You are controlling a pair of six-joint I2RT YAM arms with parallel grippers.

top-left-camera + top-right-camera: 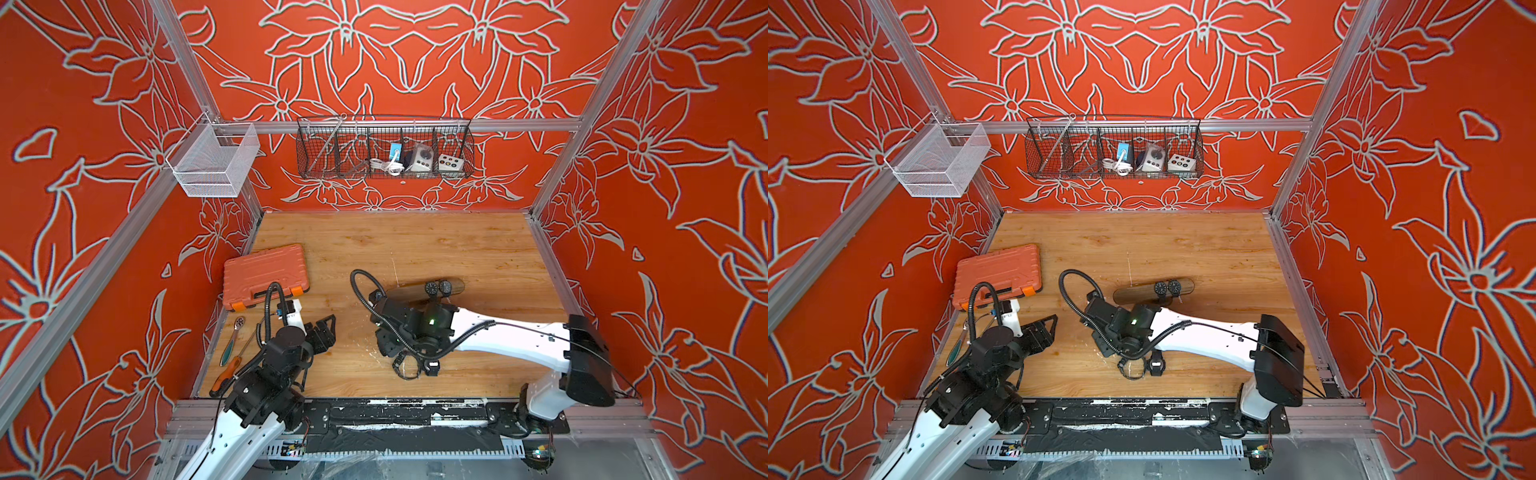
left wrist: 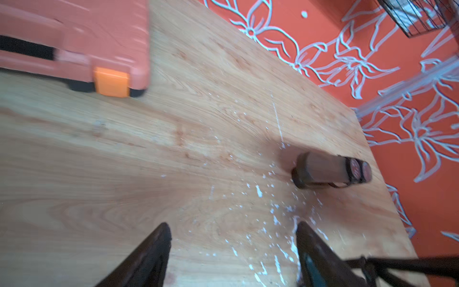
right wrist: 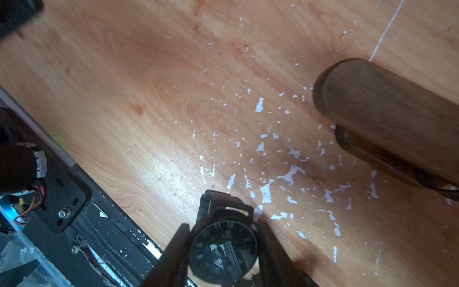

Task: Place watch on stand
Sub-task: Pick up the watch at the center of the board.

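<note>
Well, the right gripper (image 3: 224,225) has its fingers (image 3: 177,251) pressed against both sides of a round black watch (image 3: 223,246), so it is closed on the case. The watch is low over the table (image 3: 149,99); I cannot tell whether it is lifted. In both top views this grip sits at 6 o'clock from the stand (image 1: 409,291), near it but apart, toward the front edge. The stand lies across the table's middle, a touch toward 2 o'clock. Two watches (image 1: 432,287) sit side by side on its bar, near the 3 o'clock end. Another small dark watch (image 1: 432,368) lies on the table just at 3 o'clock of the gripped one. The left gripper (image 2: 233,225) hangs at 8 o'clock, jaws wide apart, holding nothing. An orange case (image 1: 266,274) lies at 10 o'clock
</note>
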